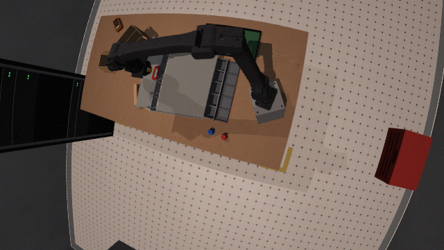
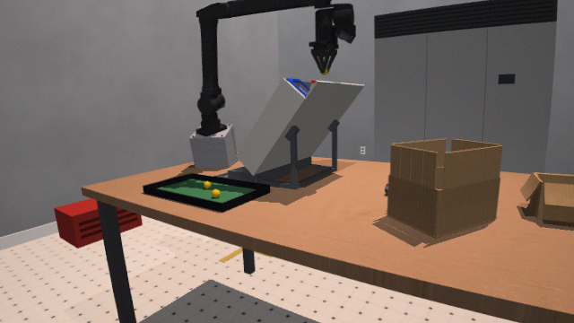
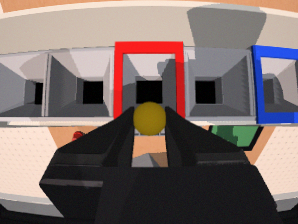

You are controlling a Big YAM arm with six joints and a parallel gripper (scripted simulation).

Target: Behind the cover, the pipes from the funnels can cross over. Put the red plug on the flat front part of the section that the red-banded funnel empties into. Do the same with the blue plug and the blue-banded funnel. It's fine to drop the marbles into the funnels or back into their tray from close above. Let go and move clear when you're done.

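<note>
Wrist view looks straight down past the end effector (image 3: 150, 137), whose two dark fingers are clamped on a yellow marble (image 3: 149, 117). Directly beyond the marble, and lined up with it, is the square mouth of the red-banded funnel (image 3: 149, 48); it sits in a row of grey funnels running left to right across the picture. The blue-banded funnel (image 3: 274, 51) is two places to the right in this view, partly cut off by the frame edge. So the marble appears to sit over the red opening, and the coming release turns on that alignment staying true.

From the exterior camera, the end effector (image 2: 324, 68) hangs close above the top edge of the tilted grey cover (image 2: 287, 130), with a gap between marble and funnel rim.

On the overhead view, the red plug (image 1: 224, 137) and blue plug (image 1: 210, 131) stand side by side on the desk (image 1: 270, 146), well apart from the end effector and near the low end of the cover, where the row of sections (image 1: 222, 91) lies. Two more marbles rest in the green tray (image 2: 204, 203).

No brand, label or readable writing appears anywhere.
</note>
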